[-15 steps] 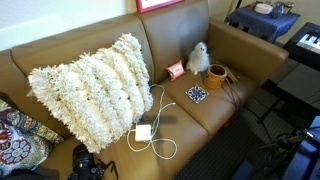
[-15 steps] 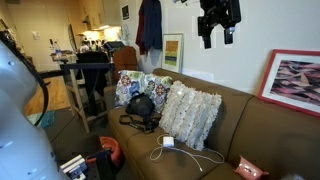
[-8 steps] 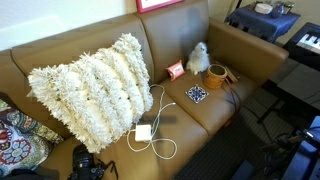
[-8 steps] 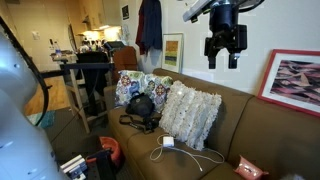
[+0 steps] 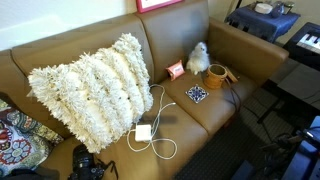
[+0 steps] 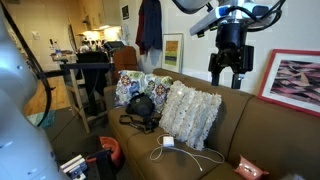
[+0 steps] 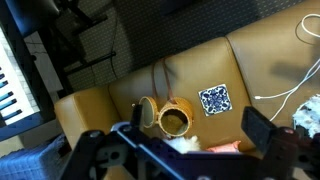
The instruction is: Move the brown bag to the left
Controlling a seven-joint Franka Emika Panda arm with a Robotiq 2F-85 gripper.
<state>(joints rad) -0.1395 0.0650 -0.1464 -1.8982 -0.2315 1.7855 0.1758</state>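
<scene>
Clearly the approach is the step in hand: the gripper (image 6: 229, 78) is hanging high above the couch (image 5: 60, 52), its jaws spread wide and holding nothing. The brown bag (image 5: 216, 75) is sitting on the right-hand seat cushion near the armrest, just right of the white fluffy toy (image 5: 199, 57) and just beyond the blue-patterned square (image 5: 197, 94). The wrist view is looking straight down into its open mouth.

The next move is probably calling for a descent over the bag, a grip on its stiff rim, then a carry leftward without dragging the strap or nudging the toy.

The bag is looking round and firm. A shaggy cream pillow (image 5: 95, 90) is filling the left seat, a white charger cable (image 5: 155, 140) is trailing beside it, and a keyboard (image 5: 308, 42) is standing at far right.
</scene>
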